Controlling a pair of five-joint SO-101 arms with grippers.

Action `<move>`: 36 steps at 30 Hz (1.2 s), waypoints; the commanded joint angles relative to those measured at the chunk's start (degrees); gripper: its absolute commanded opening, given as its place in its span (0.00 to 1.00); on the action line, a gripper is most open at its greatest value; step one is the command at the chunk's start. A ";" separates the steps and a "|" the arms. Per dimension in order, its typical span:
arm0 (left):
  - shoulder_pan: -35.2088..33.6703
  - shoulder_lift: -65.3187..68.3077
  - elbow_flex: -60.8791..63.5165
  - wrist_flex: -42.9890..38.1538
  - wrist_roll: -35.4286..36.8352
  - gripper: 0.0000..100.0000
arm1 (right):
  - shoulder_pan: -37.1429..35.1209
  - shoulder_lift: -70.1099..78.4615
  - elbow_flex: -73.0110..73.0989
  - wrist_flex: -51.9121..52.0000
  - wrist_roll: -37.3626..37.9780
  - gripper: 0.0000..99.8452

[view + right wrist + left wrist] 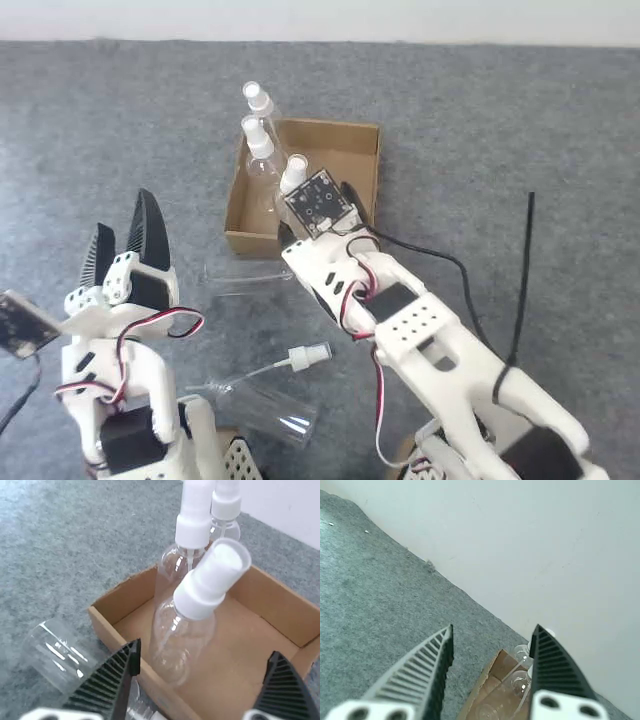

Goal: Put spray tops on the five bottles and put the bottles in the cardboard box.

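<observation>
3 capped bottles (262,165) stand in the cardboard box (350,160), on its left side. 2 bottles lie on the carpet (520,120): one capped bottle (248,276) just in front of the box, one bare bottle (262,408) nearer the arms w/ 1 loose spray top (308,356) just beside it. R gripper (205,650) is wide open at the box, the front capped bottle between its jaws, not squeezed. L gripper (124,212) is open too, holds nothing.
</observation>
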 commanded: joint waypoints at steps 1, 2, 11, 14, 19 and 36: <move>-0.18 -0.62 -0.66 -2.11 0.53 0.23 | 0.04 -6.99 0.26 4.79 0.62 0.34; -0.18 -0.62 -0.57 -2.11 0.53 0.23 | 0.04 -7.87 0.35 6.20 0.62 0.34; -3.34 -0.62 -0.48 -2.99 0.53 0.23 | 0.04 -14.90 0.53 20.53 0.62 0.34; -3.87 -0.62 -0.04 -3.69 0.53 0.23 | 0.04 -16.92 0.62 24.40 0.62 0.34; -3.96 -0.62 -0.04 -3.69 0.53 0.23 | 0.04 -20.35 0.62 30.81 0.62 0.34; -7.30 -0.62 -0.22 -3.78 0.79 0.23 | -0.31 -35.21 0.62 53.32 0.62 0.34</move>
